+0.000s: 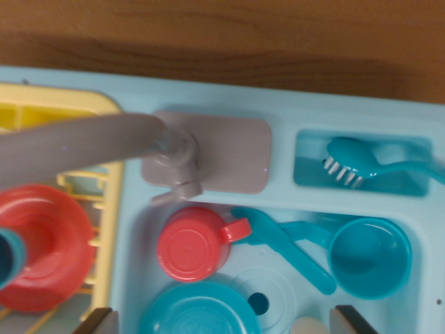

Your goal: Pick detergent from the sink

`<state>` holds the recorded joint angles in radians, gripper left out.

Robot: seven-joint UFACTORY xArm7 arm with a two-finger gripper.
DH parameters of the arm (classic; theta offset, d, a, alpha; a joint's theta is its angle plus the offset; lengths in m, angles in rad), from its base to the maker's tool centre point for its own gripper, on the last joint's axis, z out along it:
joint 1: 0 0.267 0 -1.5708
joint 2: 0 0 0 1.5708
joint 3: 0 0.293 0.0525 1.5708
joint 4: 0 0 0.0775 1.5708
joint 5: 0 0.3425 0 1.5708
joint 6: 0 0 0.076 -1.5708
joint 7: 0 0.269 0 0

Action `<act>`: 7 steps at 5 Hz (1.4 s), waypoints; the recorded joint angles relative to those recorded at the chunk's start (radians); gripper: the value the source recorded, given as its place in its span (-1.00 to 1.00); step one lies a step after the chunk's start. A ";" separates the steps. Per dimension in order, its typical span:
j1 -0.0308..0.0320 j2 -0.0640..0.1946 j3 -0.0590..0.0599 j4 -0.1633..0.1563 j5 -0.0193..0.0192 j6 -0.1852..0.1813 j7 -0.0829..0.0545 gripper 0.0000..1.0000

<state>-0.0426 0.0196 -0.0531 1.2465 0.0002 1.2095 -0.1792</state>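
Tool [222, 321]: two dark fingertips are showing at the bottom edge, one at each side of the basin. They are standing spread wide and gripping nothing.
Detergent [306, 325]: only a pale rounded top is showing at the bottom edge, just inside the fingertip on the wrist view's right. It is probably the bottle, but too little is visible to confirm. It is sitting in the sink basin, beside the drain.
Tool placement: the spread fingers are straddling the basin, judged as preparation for descending over an item there.
Sink [278, 115]: the pale blue moulding is holding the loose items in its main basin.
Drain [259, 302]: one, lying uncovered in the basin floor.
Blue plate [198, 312]: one, lying flat at the near end of the basin.
Red cup [192, 245]: one, resting mouth down with its handle pointing to the wrist view's right.
Blue pot [369, 257]: one, sitting mouth up.
Blue spoon [288, 245]: one, lying between cup and pot.
Red plate [45, 247]: one, lying on the rack.
Yellow rack [104, 188]: one, sitting at the wrist view's left.
Faucet [90, 142]: one, swinging out over the rack.
Blue brush [351, 163]: one, lying in the side compartment.
Worktop [222, 35]: wooden, carrying the sink.
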 joint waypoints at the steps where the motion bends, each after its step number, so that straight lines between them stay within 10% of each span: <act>1: -0.0081 0.005 -0.010 -0.044 0.0053 -0.047 -0.027 -1.00; 7: -0.0324 0.022 -0.039 -0.177 0.0214 -0.187 -0.107 -1.00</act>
<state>-0.0750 0.0415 -0.0919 1.0696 0.0216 1.0229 -0.2865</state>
